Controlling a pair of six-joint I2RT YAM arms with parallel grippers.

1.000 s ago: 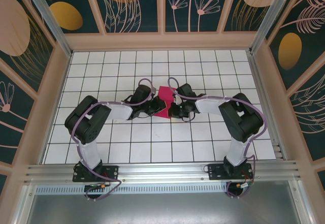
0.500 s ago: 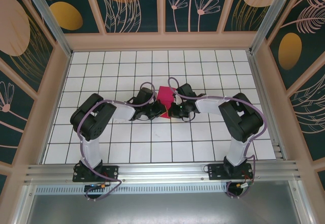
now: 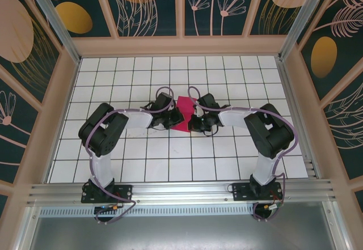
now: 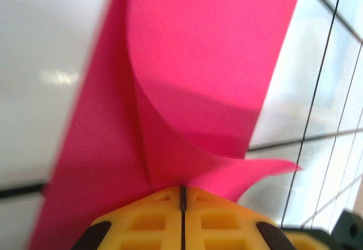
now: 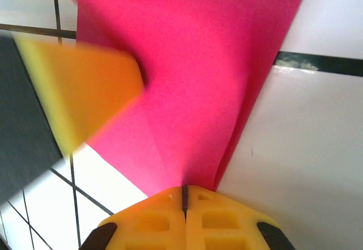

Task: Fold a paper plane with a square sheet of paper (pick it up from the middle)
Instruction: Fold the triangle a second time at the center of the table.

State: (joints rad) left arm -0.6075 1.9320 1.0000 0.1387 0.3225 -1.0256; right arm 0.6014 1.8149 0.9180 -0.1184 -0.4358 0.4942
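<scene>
A thin magenta-pink paper sheet (image 3: 183, 113), partly folded, is gripped from one side. The clenched left gripper presses on it, one edge is clamped in the clenched right gripper (image 5: 184, 192), the sheet spread just ahead of both.

paper sheet (image 3: 182, 115): magenta-pink | tabletop (image 3: 170, 155): white, black grid lines | left hand (image 4: 182, 193), right hand (image 5: 184, 192): yellow | walls (image 3: 148, 17): dark teal, peach-orange plant motifs

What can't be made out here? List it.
Top external: the folded magenta-pink paper sheet, its side edges under the left gripper and right gripper.
Left wrist: sheet's far end, cut by the top edge.
Right wrist: yellow shape, blurred.
</scene>
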